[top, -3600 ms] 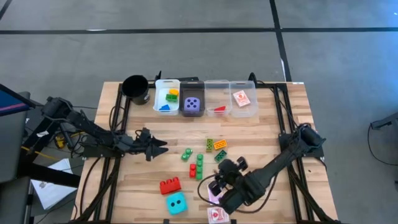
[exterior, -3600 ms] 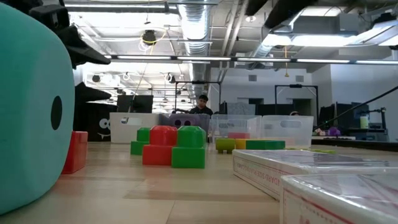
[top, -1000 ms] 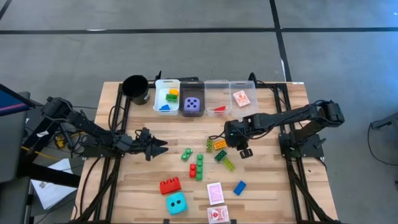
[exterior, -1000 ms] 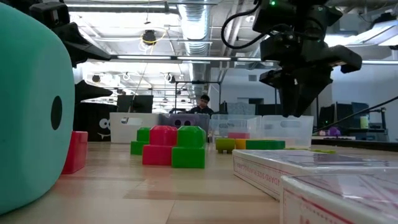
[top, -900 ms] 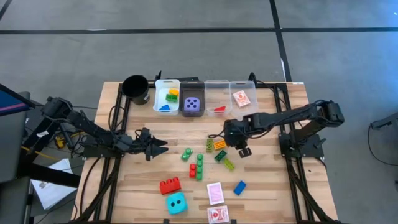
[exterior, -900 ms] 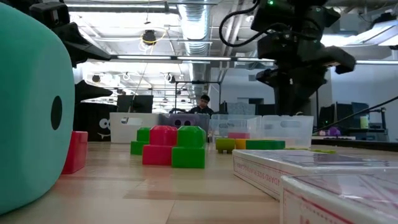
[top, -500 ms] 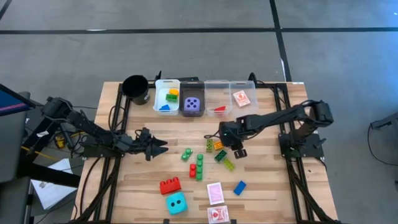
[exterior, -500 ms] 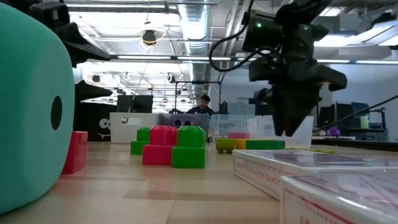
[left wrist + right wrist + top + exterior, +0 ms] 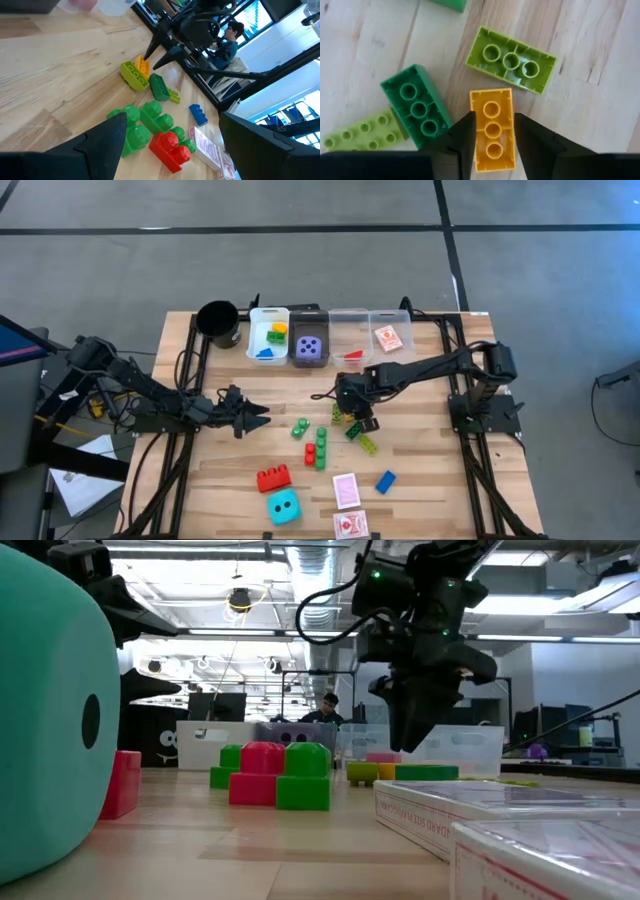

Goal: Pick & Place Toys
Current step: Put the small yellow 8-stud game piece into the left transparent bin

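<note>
Right tool [image 9: 491,131] poised directly over the orange brick [image 9: 492,128], fingers slightly apart, one on each long side, brick flat on the tabletop [image 9: 430,450] between lime brick [image 9: 511,60] and dark green brick [image 9: 417,106]. Left tool [image 9: 262,413] parked wide apart at the left side.

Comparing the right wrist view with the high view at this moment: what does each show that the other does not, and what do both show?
Only the right wrist view shows the right end effector with its fingers either side of the orange brick, and the hollow tubes in its upturned underside.

Only the high view shows the bins, black cup, cyan die, cards and the waiting left end effector, held open over the table's left half.

Both show the orange brick, the lime brick and the dark green brick.
</note>
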`<state>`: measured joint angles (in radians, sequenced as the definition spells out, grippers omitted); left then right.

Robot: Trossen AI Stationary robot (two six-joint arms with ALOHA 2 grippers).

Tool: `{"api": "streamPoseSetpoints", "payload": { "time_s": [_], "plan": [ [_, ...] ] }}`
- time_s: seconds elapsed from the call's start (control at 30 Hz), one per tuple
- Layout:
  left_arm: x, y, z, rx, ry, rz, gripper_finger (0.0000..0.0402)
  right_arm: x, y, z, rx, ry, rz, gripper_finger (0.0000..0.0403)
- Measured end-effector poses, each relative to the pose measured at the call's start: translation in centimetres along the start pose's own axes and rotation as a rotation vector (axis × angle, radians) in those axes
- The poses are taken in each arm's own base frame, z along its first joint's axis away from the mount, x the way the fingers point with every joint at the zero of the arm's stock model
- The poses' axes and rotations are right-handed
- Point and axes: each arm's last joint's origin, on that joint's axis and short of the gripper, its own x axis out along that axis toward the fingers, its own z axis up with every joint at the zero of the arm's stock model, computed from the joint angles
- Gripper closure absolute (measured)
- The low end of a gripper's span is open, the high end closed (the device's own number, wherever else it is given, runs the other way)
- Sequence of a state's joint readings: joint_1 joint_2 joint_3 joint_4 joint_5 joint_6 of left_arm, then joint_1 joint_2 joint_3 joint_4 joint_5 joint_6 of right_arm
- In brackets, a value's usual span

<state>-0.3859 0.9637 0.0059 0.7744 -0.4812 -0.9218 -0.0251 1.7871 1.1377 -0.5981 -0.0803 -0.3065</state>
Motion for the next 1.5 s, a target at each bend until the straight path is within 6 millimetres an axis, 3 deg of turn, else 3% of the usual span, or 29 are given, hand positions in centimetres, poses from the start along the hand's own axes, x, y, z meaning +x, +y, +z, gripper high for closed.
{"api": "streamPoseSetpoints", "payload": {
  "time_s": [0.43,0.87,1.2,1.5],
  "plan": [
    [0.0,0.0,0.0,-0.002,-0.002,-0.002,0.0092,-0.1,-0.3,-0.2,-0.026,0.021,0.005,0.0141],
    [0.0,0.0,0.0,-0.002,-0.003,-0.003,0.0092,0.3,-0.4,-0.8,-0.016,0.039,0.008,0.0137],
    [0.0,0.0,0.0,-0.003,-0.004,-0.004,0.0092,2.8,-1.1,-2.0,0.055,0.139,0.016,0.0137],
    [0.0,-0.1,0.0,-0.004,-0.004,-0.006,0.0092,3.5,-0.8,-1.9,0.054,0.141,0.019,0.0137]
  ]
}}
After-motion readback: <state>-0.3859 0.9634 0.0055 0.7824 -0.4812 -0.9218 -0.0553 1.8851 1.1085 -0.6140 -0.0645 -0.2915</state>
